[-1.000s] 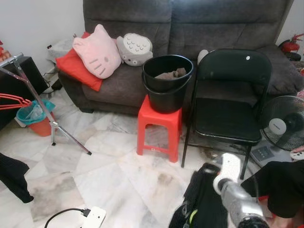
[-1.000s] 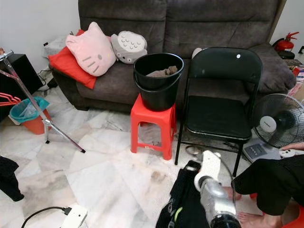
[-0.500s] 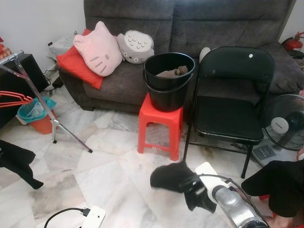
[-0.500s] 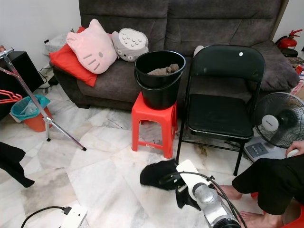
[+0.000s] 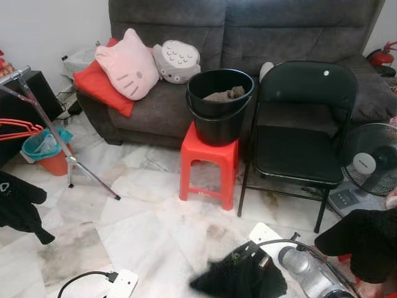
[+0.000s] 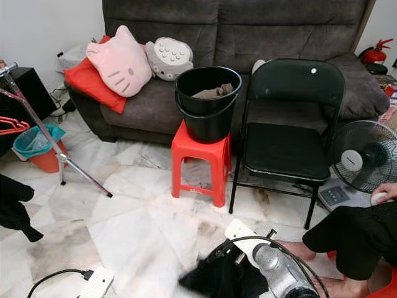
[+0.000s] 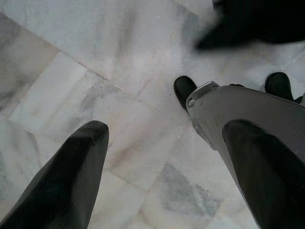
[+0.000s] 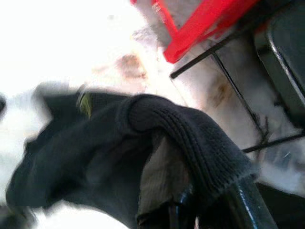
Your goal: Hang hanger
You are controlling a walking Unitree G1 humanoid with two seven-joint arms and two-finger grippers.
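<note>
The right gripper (image 8: 190, 200) is gripping a dark knitted garment (image 5: 239, 279), carrying it low over the marble floor (image 5: 142, 211) in front of the red stool (image 5: 208, 164). The cloth is draping over the fingers and hanging in a bunch, which suggests it is being held by one fold for transport rather than spread out. The left gripper (image 7: 157, 157) is pointing down at the floor with its fingers apart and holding nothing. The red hangers (image 5: 18, 129) are hanging at the far left on a slanted metal rack (image 5: 56, 143), well apart from the garment. A second dark garment (image 5: 18, 205) is hanging below them. Judged from this, the hanging step is not yet done.
</note>
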